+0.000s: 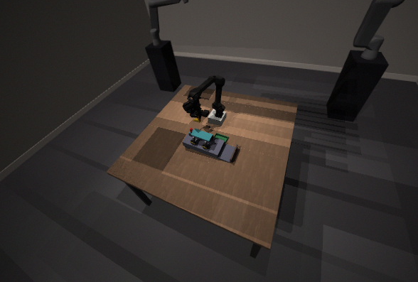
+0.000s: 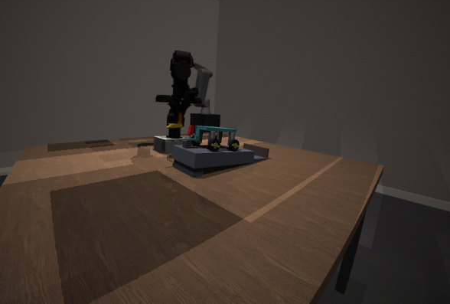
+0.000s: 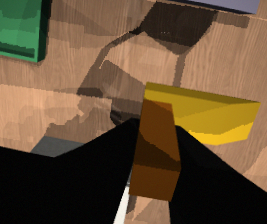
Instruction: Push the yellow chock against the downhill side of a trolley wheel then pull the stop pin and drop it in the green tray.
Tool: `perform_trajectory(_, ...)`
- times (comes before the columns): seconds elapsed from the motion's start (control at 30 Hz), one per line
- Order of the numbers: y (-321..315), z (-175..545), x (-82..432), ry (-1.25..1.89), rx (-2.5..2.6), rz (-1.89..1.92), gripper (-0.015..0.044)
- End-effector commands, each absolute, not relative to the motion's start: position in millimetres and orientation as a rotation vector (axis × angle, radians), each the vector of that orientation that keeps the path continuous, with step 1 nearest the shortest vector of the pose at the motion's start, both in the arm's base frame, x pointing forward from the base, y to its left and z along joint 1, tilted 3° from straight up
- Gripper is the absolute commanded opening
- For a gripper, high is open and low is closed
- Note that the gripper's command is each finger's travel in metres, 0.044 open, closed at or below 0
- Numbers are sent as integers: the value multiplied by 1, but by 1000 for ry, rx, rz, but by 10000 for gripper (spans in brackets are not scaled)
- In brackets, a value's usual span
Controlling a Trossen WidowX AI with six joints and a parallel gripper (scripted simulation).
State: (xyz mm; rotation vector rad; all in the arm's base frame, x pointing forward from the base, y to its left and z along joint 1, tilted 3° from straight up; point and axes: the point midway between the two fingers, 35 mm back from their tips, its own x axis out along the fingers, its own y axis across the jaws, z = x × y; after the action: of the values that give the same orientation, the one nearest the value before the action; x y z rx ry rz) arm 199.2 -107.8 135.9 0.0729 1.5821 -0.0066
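Note:
My gripper (image 1: pixel 196 115) (image 2: pixel 179 117) (image 3: pixel 153 131) is shut on the orange handle of the yellow chock (image 1: pixel 197 120) (image 2: pixel 174 125) (image 3: pixel 211 117) and holds it in the air above the table, behind the ramp's uphill end. The chock's black base is not clearly visible. The teal trolley (image 1: pixel 202 135) (image 2: pixel 216 129) stands on the grey ramp (image 1: pixel 210 150) (image 2: pixel 226 159) (image 3: pixel 229 3). The red-headed stop pin (image 1: pixel 191 129) (image 2: pixel 190 130) stands at the trolley's uphill end. The green tray (image 1: pixel 221 138) (image 3: pixel 9 30) lies beside the ramp, on the robot's side. It is hidden in the exterior view.
The arm's pale base block (image 1: pixel 217 118) (image 2: pixel 162 145) stands behind the tray and ramp. A brown end board (image 1: pixel 234 153) (image 2: pixel 256 151) rises at the ramp's low end. Two grey arms on dark pedestals (image 1: pixel 165 65) (image 1: pixel 357 83) stand beyond the table.

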Motion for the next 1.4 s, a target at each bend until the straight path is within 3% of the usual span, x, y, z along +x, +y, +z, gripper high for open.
perform_trajectory(0.0,-92,135,203,1580,82,-5,0)
perform_trajectory(1.37,56,134,242,1576,92,6,0)
